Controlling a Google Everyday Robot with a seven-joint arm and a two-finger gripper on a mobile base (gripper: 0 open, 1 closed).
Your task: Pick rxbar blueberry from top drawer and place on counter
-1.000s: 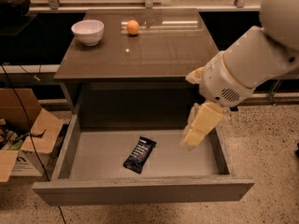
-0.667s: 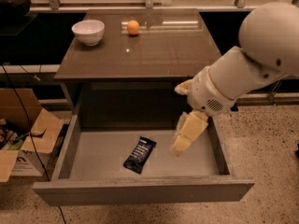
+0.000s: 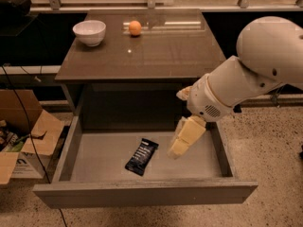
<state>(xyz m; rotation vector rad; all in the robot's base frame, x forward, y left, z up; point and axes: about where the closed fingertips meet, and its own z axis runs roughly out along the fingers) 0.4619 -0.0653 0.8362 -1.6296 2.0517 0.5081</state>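
Note:
The rxbar blueberry (image 3: 141, 156), a dark flat bar with white print at its upper end, lies on the floor of the open top drawer (image 3: 94, 160), near the middle. My gripper (image 3: 182, 141), with cream-coloured fingers pointing down, hangs inside the drawer just right of the bar, apart from it. The white arm reaches in from the right. The counter (image 3: 156, 46) is the glossy grey-brown top of the cabinet above the drawer.
A white bowl (image 3: 89, 32) and an orange fruit (image 3: 135, 28) stand on the counter's far side. An open cardboard box (image 3: 23, 136) sits on the floor at the left, beside a black cable. The drawer's front panel (image 3: 142, 193) juts toward the camera.
My gripper has moved left and lower in the drawer, closer to the bar. The bar has not moved.

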